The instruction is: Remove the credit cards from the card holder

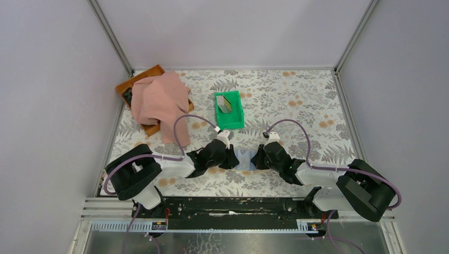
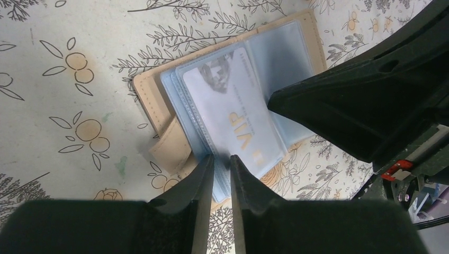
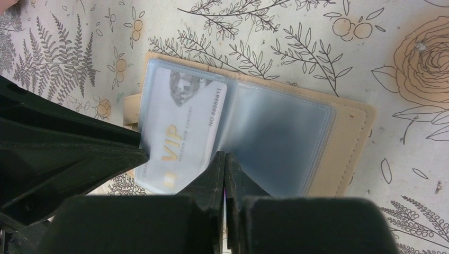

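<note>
The card holder (image 1: 244,159) lies open on the table between my two grippers, tan outside with pale blue sleeves (image 2: 275,47). A grey credit card marked VIP (image 2: 233,106) sits in a sleeve and also shows in the right wrist view (image 3: 180,137). My left gripper (image 2: 222,157) is closed to a narrow gap, with the sleeve's ribbed edge between its tips. My right gripper (image 3: 224,154) is shut, its tips on the sleeves near the fold. Several more cards (image 1: 226,103) stand in the green bin.
A green plastic bin (image 1: 235,123) stands just beyond the holder. A pink cloth (image 1: 159,98) drapes over a wooden tray (image 1: 138,80) at the back left. Grey walls close in the table on three sides.
</note>
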Robot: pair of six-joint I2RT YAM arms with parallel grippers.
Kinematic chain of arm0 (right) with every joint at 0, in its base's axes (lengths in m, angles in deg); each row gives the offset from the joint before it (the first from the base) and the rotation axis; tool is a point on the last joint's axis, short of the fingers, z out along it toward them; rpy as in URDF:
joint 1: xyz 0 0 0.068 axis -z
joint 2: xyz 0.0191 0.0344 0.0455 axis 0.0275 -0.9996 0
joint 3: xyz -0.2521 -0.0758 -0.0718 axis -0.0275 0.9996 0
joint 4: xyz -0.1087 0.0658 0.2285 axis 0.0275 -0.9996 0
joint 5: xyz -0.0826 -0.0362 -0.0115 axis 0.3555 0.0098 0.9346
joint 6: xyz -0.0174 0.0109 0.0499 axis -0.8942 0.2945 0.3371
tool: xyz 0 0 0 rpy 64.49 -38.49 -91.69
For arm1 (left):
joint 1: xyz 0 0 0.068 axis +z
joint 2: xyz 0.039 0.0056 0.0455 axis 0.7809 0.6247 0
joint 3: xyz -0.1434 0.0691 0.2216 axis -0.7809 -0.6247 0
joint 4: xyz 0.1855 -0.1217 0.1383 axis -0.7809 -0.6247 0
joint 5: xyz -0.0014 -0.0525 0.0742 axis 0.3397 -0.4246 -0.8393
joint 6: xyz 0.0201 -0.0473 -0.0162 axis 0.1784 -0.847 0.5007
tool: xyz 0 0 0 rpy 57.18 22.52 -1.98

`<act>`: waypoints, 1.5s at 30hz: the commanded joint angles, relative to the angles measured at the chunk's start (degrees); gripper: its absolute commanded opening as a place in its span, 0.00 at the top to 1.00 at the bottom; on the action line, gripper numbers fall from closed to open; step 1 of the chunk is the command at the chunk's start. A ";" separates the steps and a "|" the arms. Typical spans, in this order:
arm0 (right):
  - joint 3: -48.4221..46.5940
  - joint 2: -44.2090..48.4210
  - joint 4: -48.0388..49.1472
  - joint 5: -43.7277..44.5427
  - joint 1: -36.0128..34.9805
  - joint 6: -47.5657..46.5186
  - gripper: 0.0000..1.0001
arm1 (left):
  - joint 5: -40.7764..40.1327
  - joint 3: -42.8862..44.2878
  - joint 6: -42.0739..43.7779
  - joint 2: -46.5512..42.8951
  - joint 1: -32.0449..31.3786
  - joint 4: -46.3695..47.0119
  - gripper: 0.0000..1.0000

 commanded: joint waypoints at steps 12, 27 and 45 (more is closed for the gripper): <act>1.22 -0.47 0.42 0.33 0.13 0.56 0.99 | 2.53 3.68 -0.03 -0.99 -0.37 1.78 0.80; 1.29 10.97 -7.78 3.89 0.13 -0.53 0.99 | 5.09 5.68 -0.46 0.49 -0.51 2.70 0.82; -0.48 16.90 -13.73 4.56 0.15 -4.48 0.75 | 6.55 8.89 -1.19 3.61 -0.93 2.75 0.84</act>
